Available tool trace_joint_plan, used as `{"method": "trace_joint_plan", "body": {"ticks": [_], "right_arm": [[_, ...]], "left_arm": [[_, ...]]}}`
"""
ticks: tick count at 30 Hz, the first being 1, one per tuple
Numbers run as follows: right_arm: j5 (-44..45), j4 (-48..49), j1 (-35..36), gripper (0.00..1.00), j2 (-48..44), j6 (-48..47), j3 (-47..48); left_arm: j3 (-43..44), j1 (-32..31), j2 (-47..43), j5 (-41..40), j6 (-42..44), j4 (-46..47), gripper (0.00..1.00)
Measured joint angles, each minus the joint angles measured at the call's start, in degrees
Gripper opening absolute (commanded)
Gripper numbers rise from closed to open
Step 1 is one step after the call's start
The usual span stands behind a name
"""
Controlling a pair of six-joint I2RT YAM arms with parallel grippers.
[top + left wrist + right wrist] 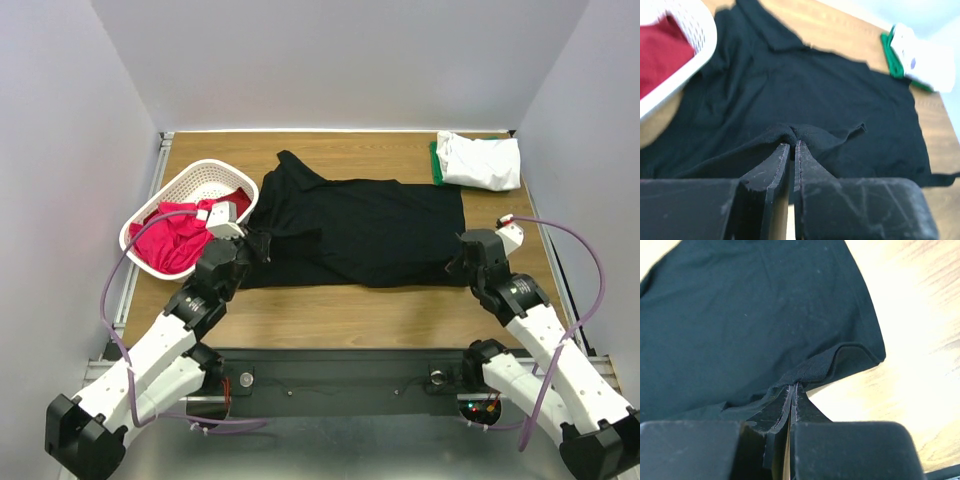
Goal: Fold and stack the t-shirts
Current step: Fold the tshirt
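The large black t-shirt (pixel 370 228) lies spread across the middle of the table. My left gripper (pixel 262 246) is shut on the black shirt's left edge, with a fold of black cloth (pixel 792 134) pinched between its fingertips. My right gripper (pixel 456 262) is shut on the shirt's near right corner, with the hem (pixel 810 371) pinched at its fingertips. A folded white t-shirt (pixel 482 160) lies on a green one (pixel 435 163) at the far right corner. Red and pink shirts (pixel 175 238) sit in the basket.
A white plastic lattice basket (pixel 170 196) stands at the left, close to my left wrist; its rim shows in the left wrist view (pixel 692 65). Bare wooden table (pixel 350 310) runs along the near edge in front of the shirt.
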Motion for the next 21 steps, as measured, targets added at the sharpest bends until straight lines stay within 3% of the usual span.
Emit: {"method": "trace_joint_plan", "body": {"ticks": [13,21], "right_arm": [[3.4,-1.5,0.0,0.0,-4.7,0.5,-0.9],[4.5,-2.0,0.0,0.0,-5.2,1.1,-0.9]], "left_arm": [[-1.8,-0.5,-4.2,-1.6,-6.4,-11.7,0.0],[-2.3,-1.1,-11.3,-2.3,-10.7,-18.0,0.0]]}}
